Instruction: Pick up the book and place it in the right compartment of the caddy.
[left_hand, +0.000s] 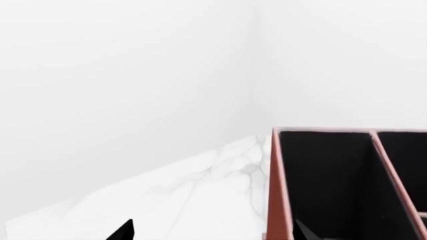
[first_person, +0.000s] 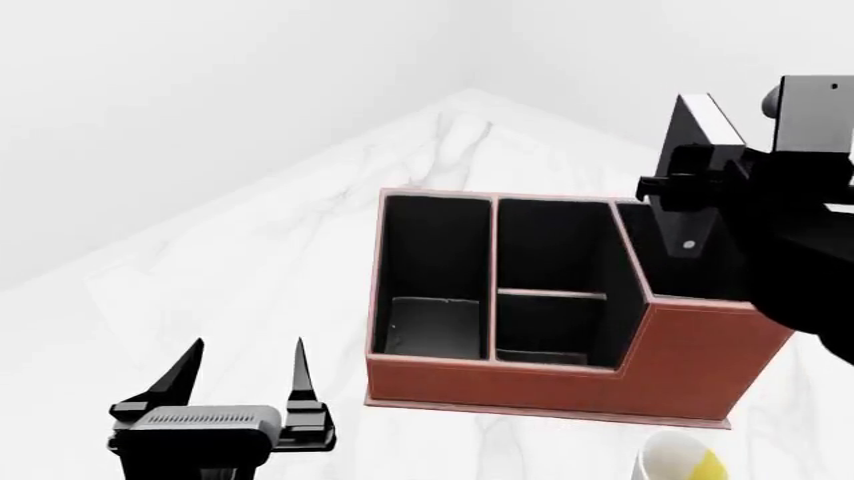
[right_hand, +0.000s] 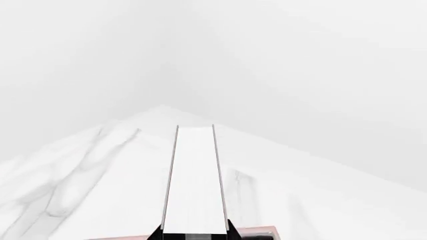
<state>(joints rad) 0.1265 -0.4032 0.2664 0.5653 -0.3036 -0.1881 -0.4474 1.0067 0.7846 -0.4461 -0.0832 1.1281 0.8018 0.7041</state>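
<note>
- Your left gripper (first_person: 247, 375) is hovering low over the marble table (first_person: 240, 270), off the caddy's left end, with its two black fingers standing apart and nothing between them.
- In the left wrist view, only the dark tips of those fingers (left_hand: 123, 231) are showing, one over the table and the other at the caddy's (left_hand: 277, 190) nearest wall.
- The caddy (first_person: 534, 385) is sitting on the table in the middle of the head view, its stepped reddish-brown front facing you and its black-lined sections lying open at the top.
- The right compartment (first_person: 667, 265), the tall section at the caddy's right end, is partly hidden behind your right arm.
- Your right gripper (first_person: 694, 185) is holding the book (first_person: 703, 128) clamped between its fingers, upright and slightly tilted, over the opening of the right compartment.
- In the right wrist view, the book's white page edge (right_hand: 194, 180) is running straight away from the camera, with a strip of the caddy's pale rim (right_hand: 257, 232) showing just below it.
- A white-and-yellow mug (first_person: 681, 462) is standing on the table in front of the caddy's right end, near but apart from it.
</note>
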